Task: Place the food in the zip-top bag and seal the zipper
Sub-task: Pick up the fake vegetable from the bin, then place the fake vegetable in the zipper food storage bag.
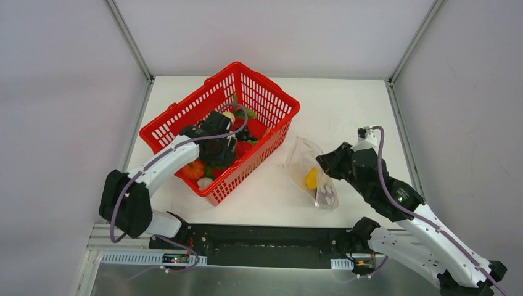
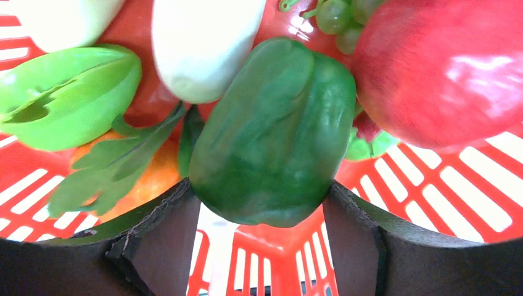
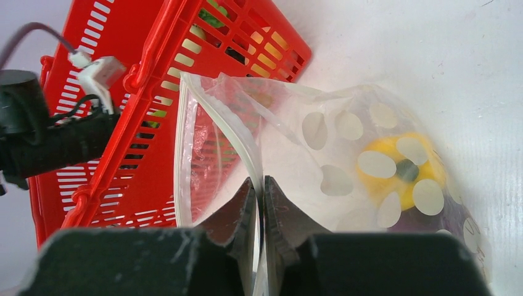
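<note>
In the overhead view the left gripper [image 1: 223, 148] is down inside the red basket [image 1: 271, 102], but its own body hides the fingers there; only the left wrist view shows what they do. A green pepper [image 2: 274, 135] sits between the two fingers [image 2: 163, 240]; each finger lies against one flank of it, so this gripper is closed around the pepper, which lies among the other pieces. Ahead of the left finger are a white radish [image 2: 203, 43] and a pale green leaf [image 2: 68, 98]; below the leaf an orange piece [image 2: 154, 179] shows; ahead of the right finger is a big red fruit [image 2: 444, 68], and furthest ahead a few green grapes [image 2: 336, 15].

The right gripper [image 3: 260, 191] is pinched tight on the zip-top bag [image 3: 321, 154]. Its wrist view shows the fingertips pressed together on one lip of the mouth, right at the zipper [image 3: 243, 145]; the other lip stands apart to the left of the fingers, so the mouth gapes toward the basket and is not sealed. To the right of the fingers, inside the bag, lie a yellow piece [image 3: 398, 166] and, beside it, a purple piece [image 3: 459, 216]. The overhead view hides this pinch; it shows instead that the bag rests on the white table [image 1: 345, 105], just beside the basket, between the two grippers.
</note>
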Action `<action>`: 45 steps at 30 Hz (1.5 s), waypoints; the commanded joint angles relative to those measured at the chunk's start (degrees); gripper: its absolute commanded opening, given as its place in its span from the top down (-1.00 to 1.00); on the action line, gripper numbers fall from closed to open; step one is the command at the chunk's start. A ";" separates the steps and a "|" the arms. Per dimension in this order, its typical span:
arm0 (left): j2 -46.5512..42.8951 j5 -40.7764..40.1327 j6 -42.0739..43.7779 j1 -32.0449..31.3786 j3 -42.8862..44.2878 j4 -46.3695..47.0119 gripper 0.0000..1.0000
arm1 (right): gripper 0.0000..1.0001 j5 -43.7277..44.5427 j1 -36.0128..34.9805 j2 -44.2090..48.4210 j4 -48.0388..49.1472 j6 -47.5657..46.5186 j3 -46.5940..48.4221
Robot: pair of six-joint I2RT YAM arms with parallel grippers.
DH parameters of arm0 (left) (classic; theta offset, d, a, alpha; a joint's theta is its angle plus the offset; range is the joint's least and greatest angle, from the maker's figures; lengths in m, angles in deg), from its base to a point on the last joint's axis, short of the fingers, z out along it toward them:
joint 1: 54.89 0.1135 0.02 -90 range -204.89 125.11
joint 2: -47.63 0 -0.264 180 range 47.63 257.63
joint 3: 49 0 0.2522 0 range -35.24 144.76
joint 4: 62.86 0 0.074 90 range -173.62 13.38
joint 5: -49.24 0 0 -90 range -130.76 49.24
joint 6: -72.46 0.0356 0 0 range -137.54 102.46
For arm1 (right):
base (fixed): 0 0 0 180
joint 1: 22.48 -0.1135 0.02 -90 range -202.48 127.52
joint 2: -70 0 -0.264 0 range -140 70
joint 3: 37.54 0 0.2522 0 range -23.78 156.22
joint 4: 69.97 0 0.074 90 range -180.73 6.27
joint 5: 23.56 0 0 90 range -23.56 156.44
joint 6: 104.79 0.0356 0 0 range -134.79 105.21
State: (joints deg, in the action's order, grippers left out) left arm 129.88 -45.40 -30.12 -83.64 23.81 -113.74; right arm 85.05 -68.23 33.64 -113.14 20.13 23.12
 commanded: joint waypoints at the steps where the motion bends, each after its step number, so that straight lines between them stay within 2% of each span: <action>1: -9.03 0.98 -0.23 0.54 0.82 -2.93 0.24 | 0.77 1.07 -0.15 0.55 1.58 -0.46 0.25; 5: -13.29 1.65 -0.46 0.54 0.76 -4.20 0.15 | 0.77 0.17 -0.14 -0.73 1.88 -0.41 0.57; 11: -18.88 1.40 -1.74 0.54 0.52 -6.19 0.16 | 0.77 -0.16 -0.18 -0.95 2.51 -0.33 0.50; 18: -28.23 -5.29 -4.35 0.54 0.92 -5.40 0.17 | 0.77 -0.17 -0.11 -1.08 2.60 -0.29 0.69; 21: -30.26 -5.72 -4.85 0.54 1.54 -5.30 0.17 | 0.78 -0.47 -0.13 -1.26 2.68 -0.12 0.65; 36: -39.08 8.89 -8.35 0.54 3.93 0.19 0.22 | 0.78 -1.98 -0.15 -1.77 3.35 0.87 0.57; 39: -40.14 14.36 -12.74 0.54 3.04 5.31 0.24 | 0.78 -2.26 -0.16 -1.72 3.76 1.10 0.32; 43: -41.94 21.95 -20.33 -0.53 -1.10 17.39 0.31 | 0.78 -1.63 -0.12 -1.87 4.14 1.14 0.20; 45: -42.72 20.07 -21.63 -1.97 -0.92 19.25 0.36 | 0.79 -1.43 -0.20 -1.82 4.38 0.80 0.28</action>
State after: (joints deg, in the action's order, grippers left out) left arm 88.71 -29.95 -44.83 -83.88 23.72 -105.64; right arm 83.45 -68.23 31.90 -111.63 20.76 23.12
